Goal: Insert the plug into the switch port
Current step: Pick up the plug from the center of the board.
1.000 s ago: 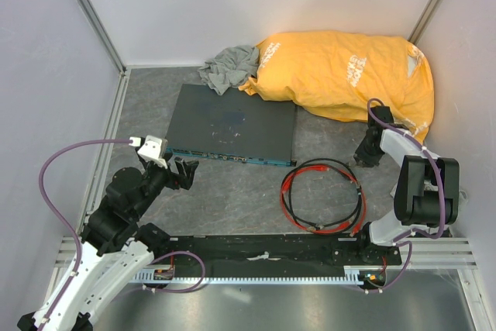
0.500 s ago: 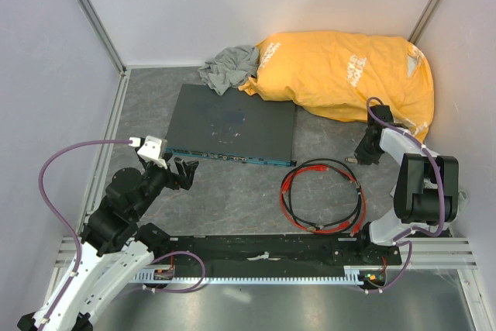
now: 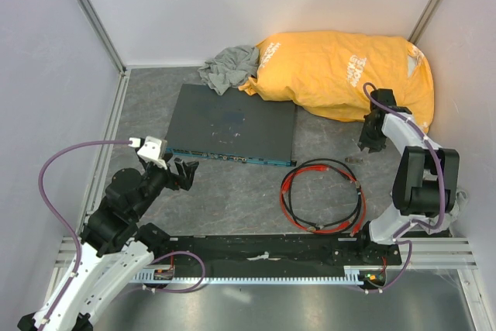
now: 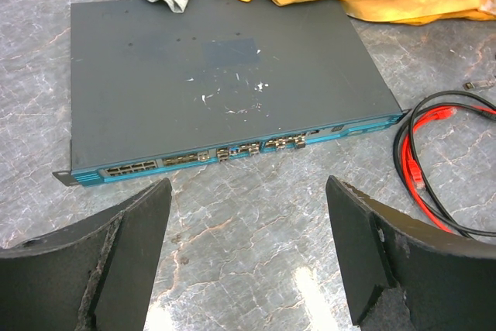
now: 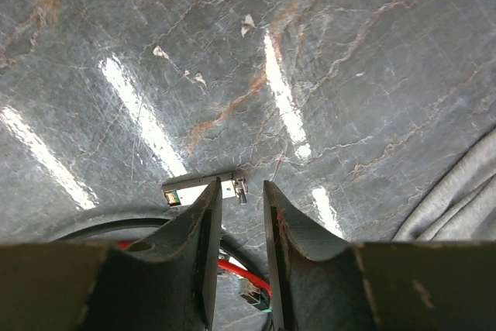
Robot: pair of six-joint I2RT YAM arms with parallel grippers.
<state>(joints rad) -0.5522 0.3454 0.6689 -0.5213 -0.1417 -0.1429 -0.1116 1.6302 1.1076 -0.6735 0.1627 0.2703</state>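
I've got the left jaws wide open facing the switch (image 4: 225,75); my right jaws stand slightly parted, holding nothing. The red cable (image 4: 411,164) lies coiled on the tabletop (image 3: 232,191), apart from the ports (image 4: 232,149).

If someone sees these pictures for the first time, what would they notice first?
The big yellow bag at the back right stands out most. Left of it lies a flat dark grey box with a blue-green front edge; a coiled red and black cable lies in front of the box, to the right.
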